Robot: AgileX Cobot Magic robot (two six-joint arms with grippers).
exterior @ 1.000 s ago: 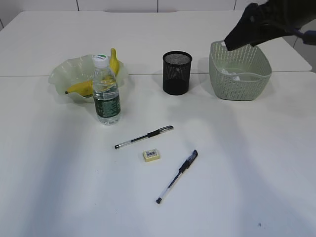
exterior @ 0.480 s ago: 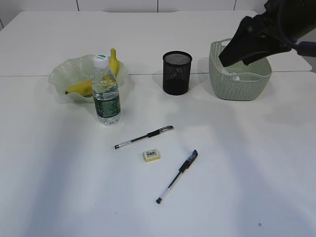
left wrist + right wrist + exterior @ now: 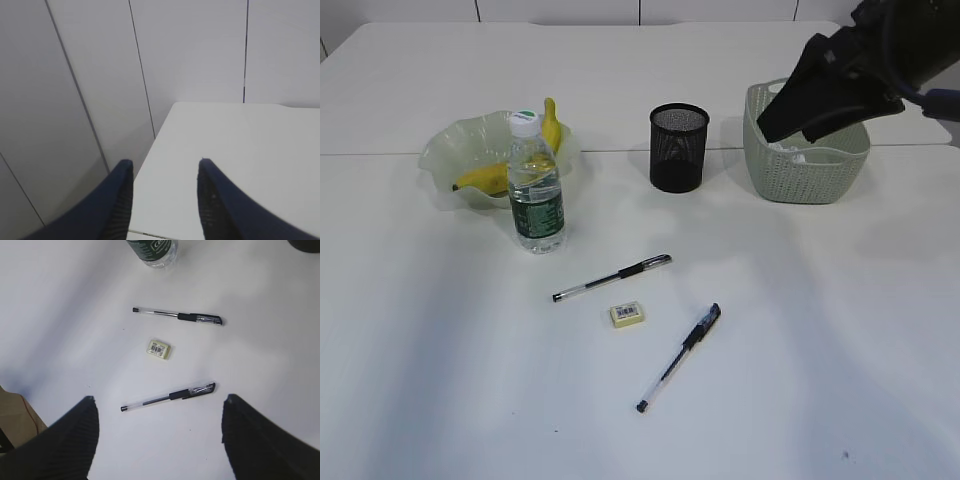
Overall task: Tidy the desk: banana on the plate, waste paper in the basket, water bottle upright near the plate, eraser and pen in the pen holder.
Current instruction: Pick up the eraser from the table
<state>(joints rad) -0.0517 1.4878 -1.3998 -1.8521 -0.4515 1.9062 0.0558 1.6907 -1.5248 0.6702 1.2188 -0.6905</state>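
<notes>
Desk point(image 3: 800, 330) white, smooth; front half bare apart from two pens and eraser. Right gripper point(image 3: 159, 415) high over desk in front of basket point(image 3: 805, 170), jaws wide apart, holding nothing. Left gripper point(image 3: 165, 172) off desk's far corner, jaws part open, empty.

Banana point(image 3: 485, 178) curved, yellow, in ruffled translucent plate point(image 3: 445, 145). Bottle point(image 3: 536, 190) clear plastic, upright, just in front of plate. Black mesh holder point(image 3: 678, 147) between plate and basket. Basket sage, woven-look, paper point(image 3: 788, 150) inside. Upper pen point(image 3: 612, 277), eraser point(image 3: 626, 313), lower pen point(image 3: 680, 356) lying close together, apart.
</notes>
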